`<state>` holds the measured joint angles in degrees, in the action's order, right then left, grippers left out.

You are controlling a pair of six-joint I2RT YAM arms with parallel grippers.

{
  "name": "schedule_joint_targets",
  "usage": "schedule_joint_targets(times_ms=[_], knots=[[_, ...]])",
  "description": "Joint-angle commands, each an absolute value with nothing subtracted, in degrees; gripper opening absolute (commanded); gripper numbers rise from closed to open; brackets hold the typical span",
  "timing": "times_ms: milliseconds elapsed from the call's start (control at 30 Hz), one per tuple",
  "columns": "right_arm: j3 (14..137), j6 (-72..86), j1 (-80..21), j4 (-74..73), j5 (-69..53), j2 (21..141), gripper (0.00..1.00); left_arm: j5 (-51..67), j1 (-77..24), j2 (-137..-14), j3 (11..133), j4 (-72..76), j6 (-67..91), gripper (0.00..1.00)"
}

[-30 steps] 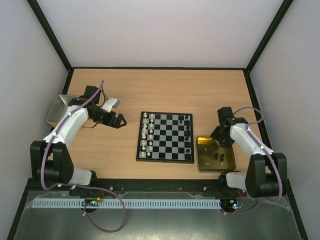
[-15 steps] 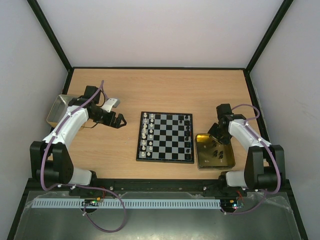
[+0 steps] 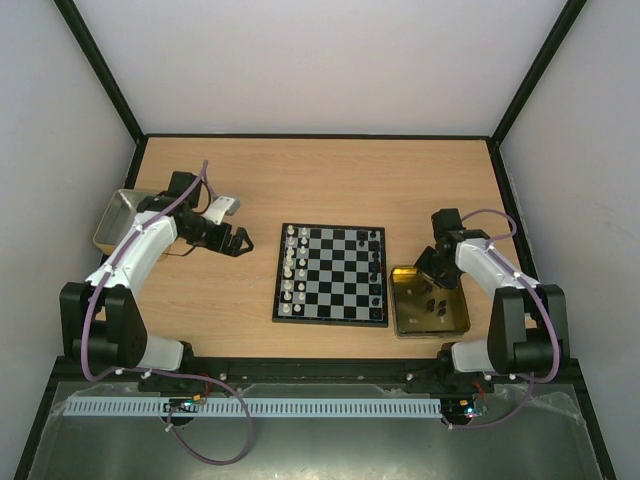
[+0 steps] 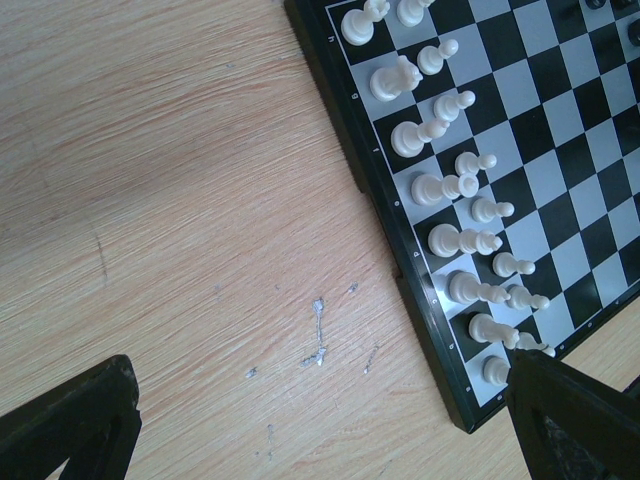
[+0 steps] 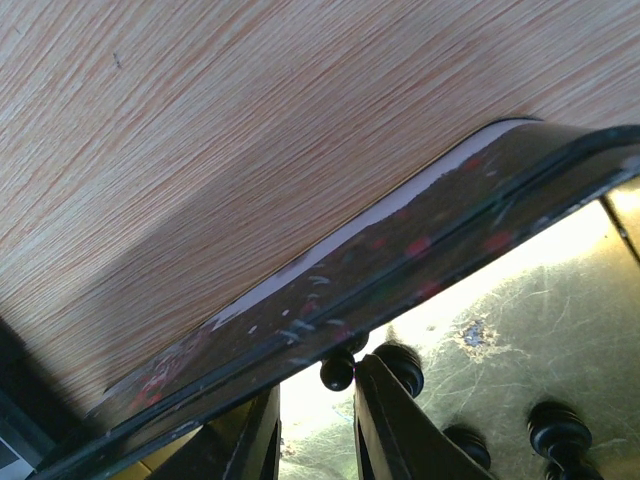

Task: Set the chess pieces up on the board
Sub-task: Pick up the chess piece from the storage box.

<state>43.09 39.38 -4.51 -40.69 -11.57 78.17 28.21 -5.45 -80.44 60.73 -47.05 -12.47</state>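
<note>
Wooden table [image 3: 330, 180], gold tin [image 3: 399, 334] holding black pieces [image 3: 433, 305]

A pale wood-grain worktop [image 3: 330, 180] sits inside a boxed-in cell. Plain white panels close it in: a back wall [image 3: 320, 60], a left wall [image 3: 50, 150] and a right wall [image 3: 590, 150], with thin black frame bars [image 3: 100, 70] rising from the far corners. The light is soft and even, and shadows are faint. Close up, the wood shows a few small whitish scuffs [image 4: 318, 345]. A black rail [image 3: 320, 368] runs along the near edge, with a grey surface [image 3: 100, 445] and a white slotted strip [image 3: 250, 408] beyond it.
</note>
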Motion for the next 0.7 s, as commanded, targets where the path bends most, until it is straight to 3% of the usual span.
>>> schedule_joint_targets(times_ms=[0, 667], knots=[[42.41, 39.20, -4.31, -38.41, -11.25, 79.25, 0.21, 28.47, -5.71, -79.78, 60.53, -47.55, -12.05, 0.99], [40.95, 39.63, -4.31, -36.03, -11.16, 80.51, 0.18, 27.84, -5.71, -78.68, 60.22, -47.11, -11.78, 0.99]])
